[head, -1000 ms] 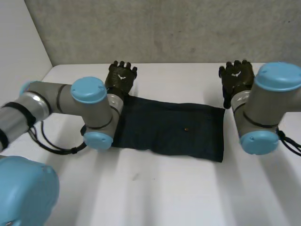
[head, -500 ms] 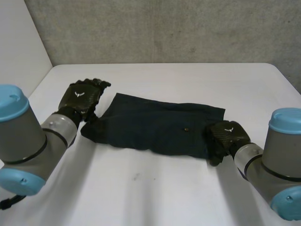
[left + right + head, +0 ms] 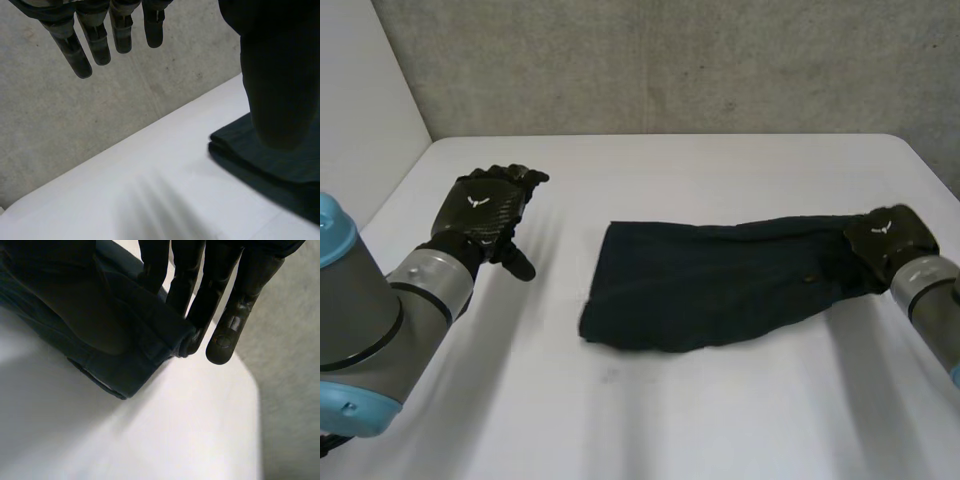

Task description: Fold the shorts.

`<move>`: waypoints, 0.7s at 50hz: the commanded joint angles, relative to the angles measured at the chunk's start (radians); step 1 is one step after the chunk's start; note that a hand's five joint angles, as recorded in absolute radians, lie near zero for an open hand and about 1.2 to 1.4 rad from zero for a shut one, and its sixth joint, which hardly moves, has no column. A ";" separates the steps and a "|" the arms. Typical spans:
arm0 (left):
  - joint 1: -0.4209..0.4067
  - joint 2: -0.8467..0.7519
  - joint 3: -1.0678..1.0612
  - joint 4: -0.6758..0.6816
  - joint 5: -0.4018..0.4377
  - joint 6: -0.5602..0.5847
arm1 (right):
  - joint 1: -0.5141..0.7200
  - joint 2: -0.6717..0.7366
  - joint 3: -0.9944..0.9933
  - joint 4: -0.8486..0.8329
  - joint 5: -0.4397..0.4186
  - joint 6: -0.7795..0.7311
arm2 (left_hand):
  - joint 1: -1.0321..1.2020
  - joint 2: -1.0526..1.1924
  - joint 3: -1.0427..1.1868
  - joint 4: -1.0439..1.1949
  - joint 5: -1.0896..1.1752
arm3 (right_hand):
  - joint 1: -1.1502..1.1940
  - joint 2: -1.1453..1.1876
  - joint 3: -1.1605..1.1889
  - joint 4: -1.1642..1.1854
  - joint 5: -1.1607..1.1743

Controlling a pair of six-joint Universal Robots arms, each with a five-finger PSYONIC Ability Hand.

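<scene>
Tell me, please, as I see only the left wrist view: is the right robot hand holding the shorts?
Observer: Yes. Its own wrist view shows the right robot hand pinching the shorts between thumb and fingers.
Operator: Which part of the shorts does it hold?
Observer: In the head view it holds the end on the robot's right side; the rest lies across the table as a long band.
Operator: Is the left robot hand touching the cloth?
Observer: No. In the head view the left robot hand is apart from the shorts' other end, with bare table between them.
</scene>
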State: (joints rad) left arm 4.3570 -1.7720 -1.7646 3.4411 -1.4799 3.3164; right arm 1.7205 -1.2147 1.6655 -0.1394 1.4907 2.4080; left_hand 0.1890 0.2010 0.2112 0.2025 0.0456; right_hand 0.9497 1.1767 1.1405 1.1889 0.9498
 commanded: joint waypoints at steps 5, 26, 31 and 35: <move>0.004 0.026 0.005 0.010 -0.003 -0.002 | 0.405 0.125 -0.300 0.009 -0.096 -0.170 | -0.008 -0.020 -0.030 -0.021 -0.039 | 0.447 0.220 0.256 0.207 0.272; -0.068 -0.119 0.278 -0.005 -0.011 -0.109 | 0.443 0.147 -0.409 0.008 -0.244 0.567 | 0.019 0.007 -0.004 0.005 -0.013 | -0.775 -1.002 -0.966 -1.014 -0.950; -0.157 -0.262 0.399 -0.075 -0.010 -0.110 | 0.396 0.162 -0.429 0.009 -0.216 0.720 | 0.027 0.015 0.005 0.014 -0.004 | -0.775 -1.002 -0.966 -1.014 -0.950; -0.208 -0.397 0.505 -0.184 -0.011 -0.120 | 0.390 0.248 -0.470 0.056 -0.211 0.686 | 0.030 0.018 0.008 0.017 -0.001 | -0.775 -1.002 -0.966 -1.014 -0.950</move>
State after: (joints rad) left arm 4.2228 -2.0022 -1.3908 3.3781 -1.4901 3.2038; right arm 2.1272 -1.0474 1.2351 -0.1256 1.2676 3.0992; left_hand 0.1891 0.2011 0.2112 0.2025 0.0455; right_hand 0.2035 0.2192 0.2136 0.2348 0.0635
